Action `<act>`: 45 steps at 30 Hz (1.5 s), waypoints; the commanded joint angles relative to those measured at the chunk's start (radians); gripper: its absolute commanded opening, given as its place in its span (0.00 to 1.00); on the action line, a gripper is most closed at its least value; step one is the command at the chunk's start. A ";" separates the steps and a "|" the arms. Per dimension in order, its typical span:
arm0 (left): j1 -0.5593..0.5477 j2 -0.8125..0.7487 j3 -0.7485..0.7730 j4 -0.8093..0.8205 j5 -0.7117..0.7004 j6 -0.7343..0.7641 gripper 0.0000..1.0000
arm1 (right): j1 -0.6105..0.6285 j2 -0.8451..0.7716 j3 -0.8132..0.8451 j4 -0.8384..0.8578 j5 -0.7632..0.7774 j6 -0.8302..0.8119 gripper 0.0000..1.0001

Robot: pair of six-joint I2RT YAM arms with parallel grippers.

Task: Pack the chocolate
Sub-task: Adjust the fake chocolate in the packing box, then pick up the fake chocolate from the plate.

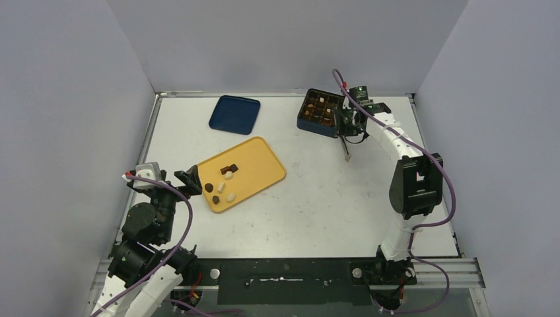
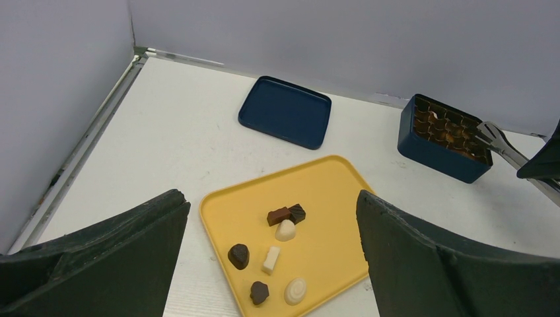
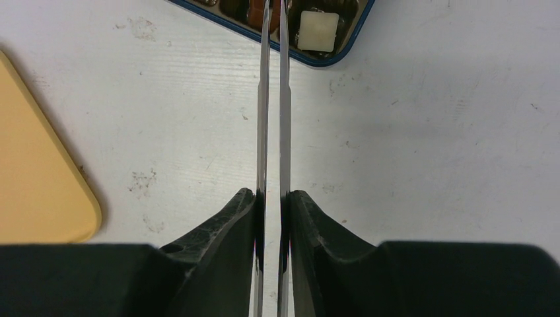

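Note:
Several chocolate pieces (image 1: 221,187), dark brown, caramel-brown and white, lie loose on the yellow tray (image 1: 261,162); the left wrist view shows them too (image 2: 270,259). My left gripper (image 1: 196,182) is open and empty at the tray's left corner, high above the table; the pieces show between its fingers (image 2: 272,198). My right gripper (image 1: 348,124) is shut on thin metal tongs (image 3: 263,99). The tong tips reach over the near edge of the dark blue gridded box (image 1: 310,125), which holds brown pieces and a white one (image 3: 318,30).
The flat dark blue lid (image 1: 234,114) lies at the back, left of the box; it also shows in the left wrist view (image 2: 285,112). Grey walls close the table on three sides. The tray's corner (image 3: 59,218) lies left of the tongs.

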 commanded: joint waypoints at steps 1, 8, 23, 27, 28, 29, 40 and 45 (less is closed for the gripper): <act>0.006 -0.015 0.009 0.034 -0.006 0.012 0.97 | -0.005 -0.044 0.045 0.016 -0.045 0.004 0.24; 0.006 -0.009 0.008 0.039 -0.007 0.013 0.97 | -0.012 -0.053 0.050 -0.024 -0.099 -0.001 0.31; 0.006 -0.006 0.010 0.037 0.006 0.012 0.97 | 0.178 -0.165 -0.099 0.214 -0.133 -0.002 0.32; 0.006 -0.023 0.008 0.035 -0.005 0.010 0.97 | 0.299 -0.120 -0.084 0.241 -0.094 -0.002 0.35; 0.006 -0.029 0.009 0.036 -0.008 0.010 0.97 | 0.323 -0.104 -0.074 0.242 -0.087 -0.002 0.35; 0.006 -0.032 0.008 0.037 -0.012 0.010 0.97 | 0.351 -0.089 -0.064 0.243 -0.085 -0.005 0.36; 0.007 -0.051 0.013 0.033 -0.039 0.010 0.97 | 0.570 0.050 0.026 0.201 -0.115 -0.090 0.39; 0.009 -0.075 0.010 0.038 -0.048 0.010 0.97 | 0.608 0.122 0.073 0.152 -0.120 -0.109 0.40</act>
